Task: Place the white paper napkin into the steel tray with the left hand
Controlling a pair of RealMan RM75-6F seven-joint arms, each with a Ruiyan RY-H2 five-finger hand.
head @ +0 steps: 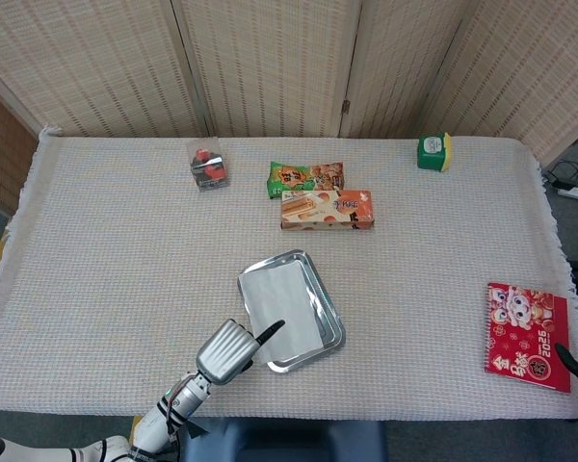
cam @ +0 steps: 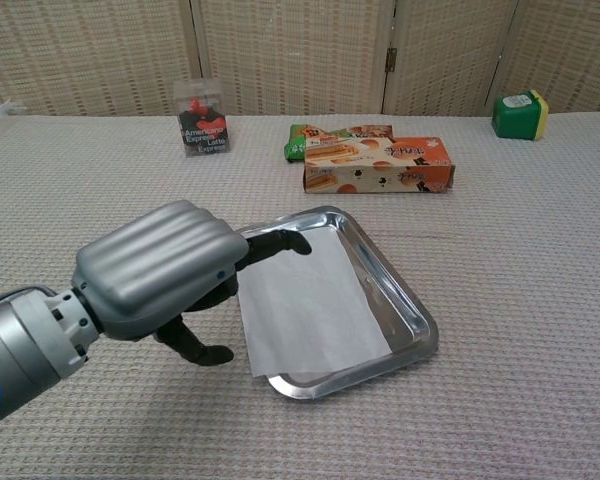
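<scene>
While napkin point(cam: 310, 305) fills tray point(cam: 412, 305), fingers point(cam: 275, 243) hover empty.
</scene>
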